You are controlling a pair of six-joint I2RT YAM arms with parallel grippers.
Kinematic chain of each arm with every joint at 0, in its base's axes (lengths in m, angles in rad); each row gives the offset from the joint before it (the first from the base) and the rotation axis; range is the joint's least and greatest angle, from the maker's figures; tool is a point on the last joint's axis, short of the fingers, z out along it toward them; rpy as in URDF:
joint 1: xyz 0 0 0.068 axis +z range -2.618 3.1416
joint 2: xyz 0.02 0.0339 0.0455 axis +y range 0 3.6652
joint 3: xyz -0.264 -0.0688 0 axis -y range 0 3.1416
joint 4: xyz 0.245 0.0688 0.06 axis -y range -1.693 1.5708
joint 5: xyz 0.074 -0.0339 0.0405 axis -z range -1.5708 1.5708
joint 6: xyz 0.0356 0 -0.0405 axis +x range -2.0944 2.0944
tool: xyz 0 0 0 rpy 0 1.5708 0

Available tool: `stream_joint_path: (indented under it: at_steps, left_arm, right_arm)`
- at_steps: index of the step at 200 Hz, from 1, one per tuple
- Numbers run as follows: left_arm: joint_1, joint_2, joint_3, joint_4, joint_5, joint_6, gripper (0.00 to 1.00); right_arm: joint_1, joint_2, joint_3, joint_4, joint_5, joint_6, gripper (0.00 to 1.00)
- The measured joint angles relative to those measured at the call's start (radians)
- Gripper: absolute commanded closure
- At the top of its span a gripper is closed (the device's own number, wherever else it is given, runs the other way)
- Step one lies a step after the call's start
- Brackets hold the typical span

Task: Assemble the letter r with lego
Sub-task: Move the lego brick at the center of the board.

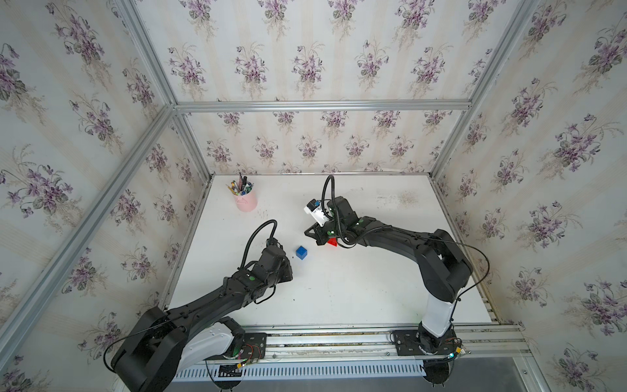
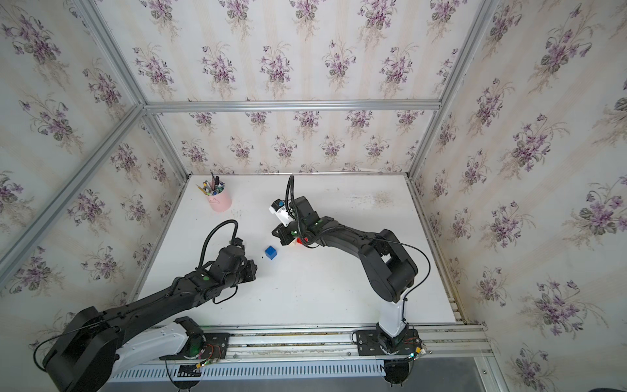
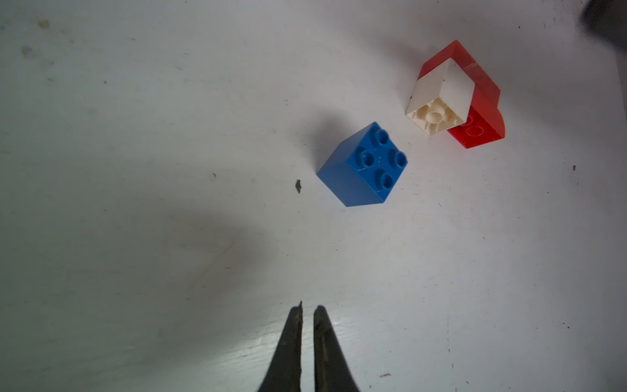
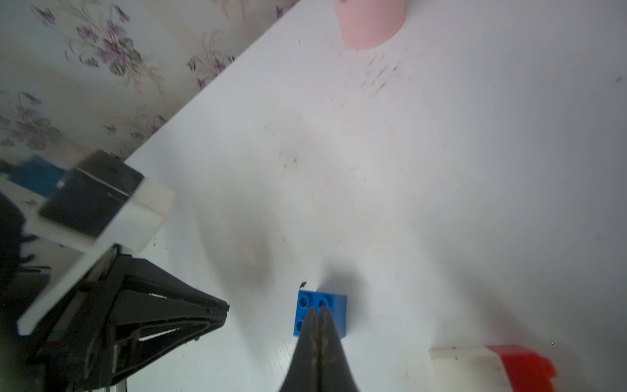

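One pink pen cup [image 1: 246, 202] far back, well apart from blue brick [image 1: 301, 253]

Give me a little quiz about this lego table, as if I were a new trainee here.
1. True or false: the blue brick is already joined to the white brick.
2. What holds the pens at the back of the table? A. pink cup B. glass jar C. metal tin
3. Are the right arm's fingers open or shut?
Key: 1 false, it lies apart; 2 A; 3 shut, on nothing.
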Motion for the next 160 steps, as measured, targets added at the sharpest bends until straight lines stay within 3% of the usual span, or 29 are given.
stream_joint_path:
  at_steps: [62,160]
  left_arm:
    - [0.07,0.024,-0.017,0.084,0.047,-0.006,0.88]
    - [0.077,0.079,-0.01,0.131,0.069,-0.006,0.87]
  right_arm:
    - [0.051,0.051,-0.01,-0.09,-0.012,-0.026,1.0]
    - [0.051,0.126,0.077,-0.117,0.029,-0.042,1.0]
